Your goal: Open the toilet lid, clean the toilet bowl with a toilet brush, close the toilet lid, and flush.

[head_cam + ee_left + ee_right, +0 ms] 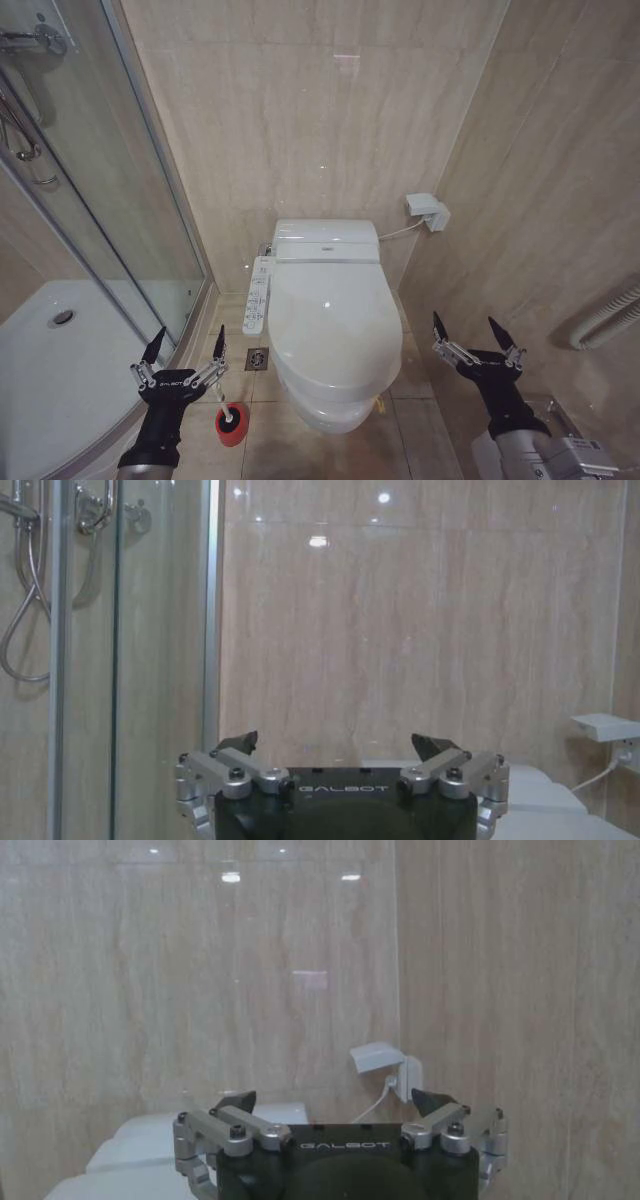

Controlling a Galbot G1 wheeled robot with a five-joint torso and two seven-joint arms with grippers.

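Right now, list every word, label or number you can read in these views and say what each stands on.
"GALBOT": on the left gripper body, left wrist view.
"GALBOT": on the right gripper body, right wrist view.
Print on the left gripper body in the head view: too small to read.
Small mark on the toilet's rear housing: too small to read.
Button labels on the side control panel: too small to read.
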